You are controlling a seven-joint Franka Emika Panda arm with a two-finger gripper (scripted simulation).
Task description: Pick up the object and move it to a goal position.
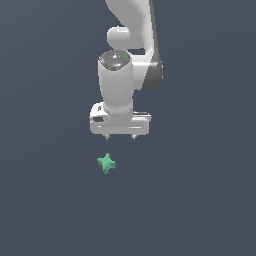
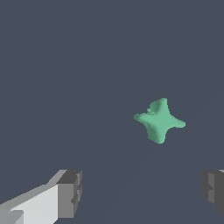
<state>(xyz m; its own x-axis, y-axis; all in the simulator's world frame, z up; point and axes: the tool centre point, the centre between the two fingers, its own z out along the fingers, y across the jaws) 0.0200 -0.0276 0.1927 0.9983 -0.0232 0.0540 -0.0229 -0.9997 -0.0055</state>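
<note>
A small, matte teal-green object (image 1: 106, 163), shaped like a four-pointed star with rounded arms, is lying on a plain dark grey surface (image 1: 200, 200). The white gripper (image 1: 120, 137) is hanging nearby, apart from it, jaws spread wide and gripping nothing.
</note>
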